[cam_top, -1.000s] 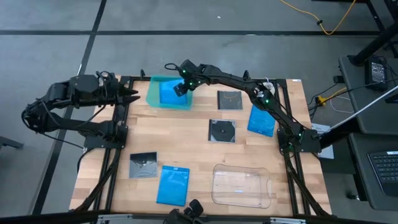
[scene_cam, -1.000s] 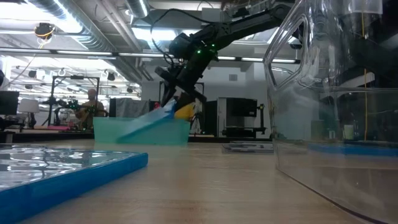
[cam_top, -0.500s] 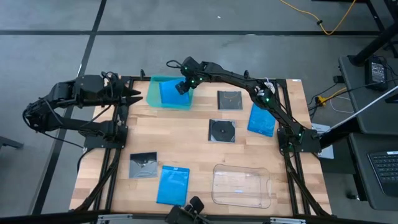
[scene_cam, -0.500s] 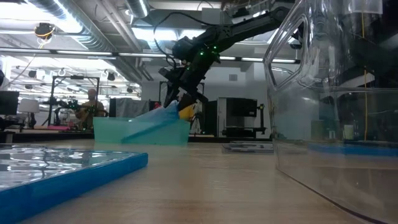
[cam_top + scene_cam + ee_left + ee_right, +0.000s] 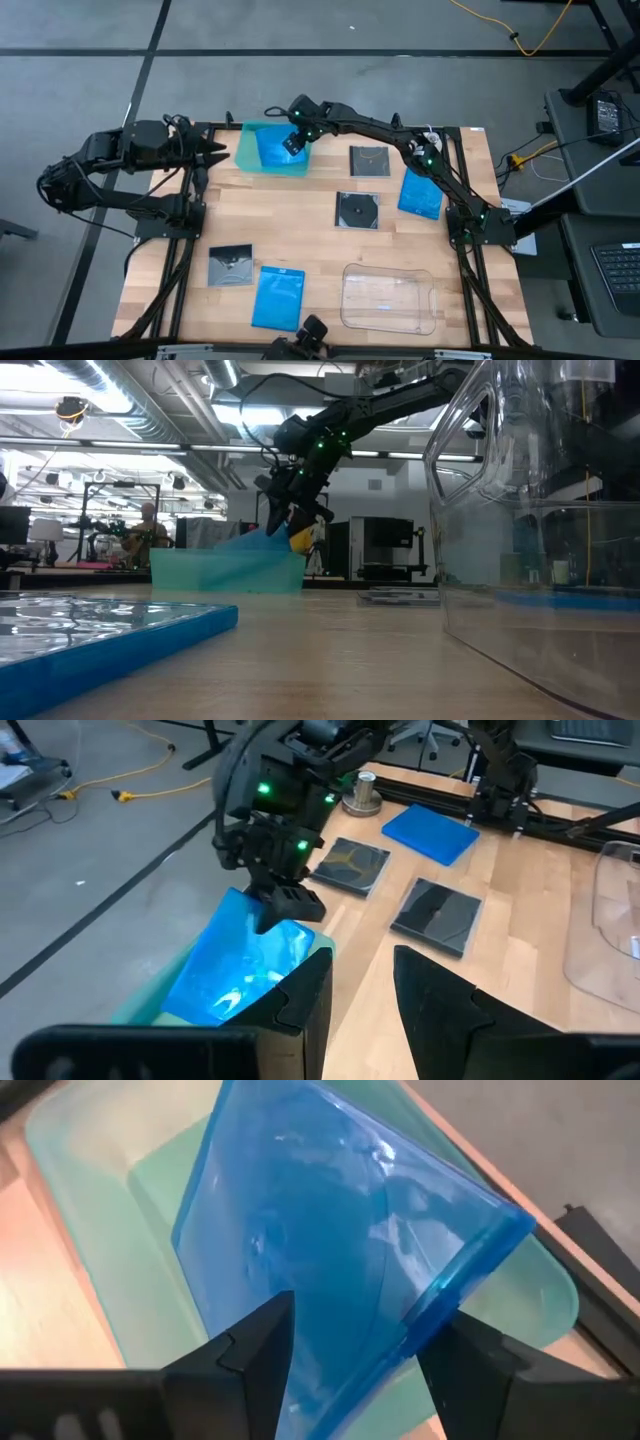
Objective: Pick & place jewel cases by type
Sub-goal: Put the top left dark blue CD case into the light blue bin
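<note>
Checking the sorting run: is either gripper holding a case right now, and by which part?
The right gripper grips a blue case by one edge, tilted over the teal tray. The left gripper holds nothing.

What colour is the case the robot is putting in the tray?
Bright blue case, clearest in the right wrist view.

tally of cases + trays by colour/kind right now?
Blue rectangular cases: 3 — one in the teal tray, held by the right gripper; two on the table
Dark square disc cases: 3
Teal tray: 1
Clear tray: 1
Total: 8
</note>
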